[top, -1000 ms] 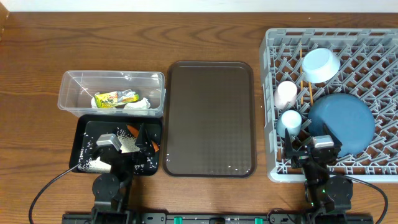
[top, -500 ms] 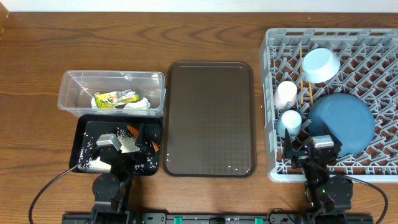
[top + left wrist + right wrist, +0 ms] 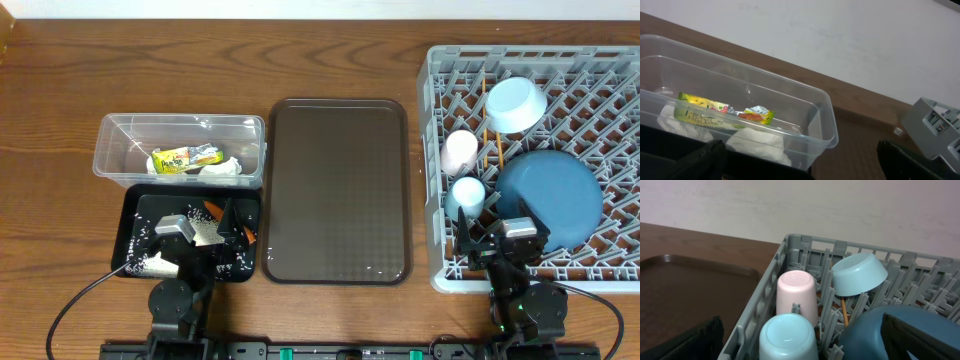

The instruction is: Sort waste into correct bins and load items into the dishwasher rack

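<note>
The grey rack (image 3: 610, 70) at the right holds the dark-blue plate (image 3: 560, 195), pale-blue bowl (image 3: 515, 103), pink cup (image 3: 461, 150), light-blue cup (image 3: 467, 193) and chopsticks (image 3: 487, 130). The clear box (image 3: 120, 140) holds the snack wrapper (image 3: 185, 157) and white tissue (image 3: 222, 169). The black tray (image 3: 135, 205) holds rice grains (image 3: 172, 222) and the carrot (image 3: 213, 209). My left gripper (image 3: 232, 217) is open and empty over the black tray; its wrist view shows the wrapper (image 3: 722, 112) and tissue (image 3: 760, 145). My right gripper (image 3: 497, 232) is open and empty over the rack's near edge, with the cups (image 3: 789, 339) between its fingers.
The brown serving tray (image 3: 338, 190) lies between the bins and the rack. The wooden table (image 3: 330, 60) stretches behind everything to a white wall. Both arm bases sit at the table's front edge.
</note>
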`<state>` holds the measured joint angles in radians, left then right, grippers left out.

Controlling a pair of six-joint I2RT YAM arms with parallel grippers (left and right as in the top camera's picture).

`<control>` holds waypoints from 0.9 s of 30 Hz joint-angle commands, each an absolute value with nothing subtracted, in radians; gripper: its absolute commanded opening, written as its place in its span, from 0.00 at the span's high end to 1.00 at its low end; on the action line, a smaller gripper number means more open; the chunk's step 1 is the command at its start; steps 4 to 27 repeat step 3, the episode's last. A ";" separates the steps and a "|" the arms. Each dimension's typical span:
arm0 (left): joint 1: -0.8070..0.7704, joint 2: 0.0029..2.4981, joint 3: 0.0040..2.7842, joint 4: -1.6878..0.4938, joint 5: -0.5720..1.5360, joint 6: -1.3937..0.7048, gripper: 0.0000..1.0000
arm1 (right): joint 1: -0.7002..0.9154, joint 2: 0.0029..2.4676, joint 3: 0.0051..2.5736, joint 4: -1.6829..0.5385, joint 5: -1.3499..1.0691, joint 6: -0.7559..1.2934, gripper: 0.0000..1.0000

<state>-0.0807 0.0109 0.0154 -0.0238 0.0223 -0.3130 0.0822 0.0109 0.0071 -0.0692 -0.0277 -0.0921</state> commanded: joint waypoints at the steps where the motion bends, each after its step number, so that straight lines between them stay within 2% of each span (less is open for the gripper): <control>1: -0.084 0.004 0.004 -0.072 -0.015 -0.296 0.02 | 0.067 0.005 0.006 -0.072 -0.034 -0.106 0.01; 27: -0.084 0.004 0.004 -0.072 -0.015 -0.296 0.02 | 0.067 0.005 0.006 -0.072 -0.034 -0.106 0.01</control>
